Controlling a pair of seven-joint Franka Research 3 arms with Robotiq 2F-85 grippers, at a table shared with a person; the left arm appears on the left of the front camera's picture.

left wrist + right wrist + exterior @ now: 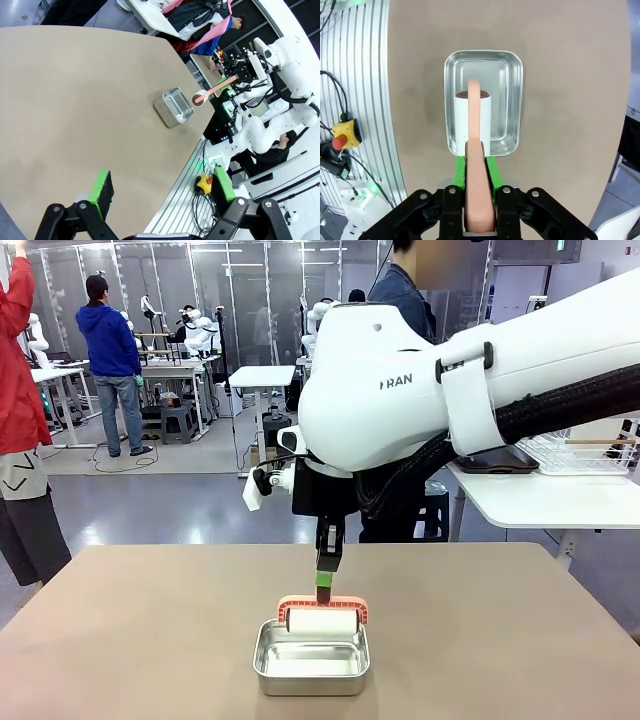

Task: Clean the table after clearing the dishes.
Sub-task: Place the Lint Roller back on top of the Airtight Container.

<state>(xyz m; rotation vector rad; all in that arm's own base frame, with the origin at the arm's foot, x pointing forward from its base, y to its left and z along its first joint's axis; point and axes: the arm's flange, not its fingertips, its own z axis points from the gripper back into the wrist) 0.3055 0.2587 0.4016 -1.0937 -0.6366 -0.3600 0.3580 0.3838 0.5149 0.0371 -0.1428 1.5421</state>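
Note:
A cleaning roller (322, 621) with a white roll and a salmon handle hangs over a small steel pan (310, 660) at the front middle of the beige table (150, 640). My right gripper (325, 580) points down, shut on the handle. The right wrist view looks straight down at my right gripper (475, 172), with the roller (472, 117) over the pan (510, 75); I cannot tell if they touch. My left gripper (162, 187) is open with nothing in it, high over the table's edge, far from the pan (173, 106). The dishes are out of view.
A white table (540, 495) with a wire rack (585, 450) stands at the back right. One person (400, 290) stands behind my right arm, another (20, 390) at the far left. A yellow emergency stop box (342, 137) lies on the ribbed metal base beside the table.

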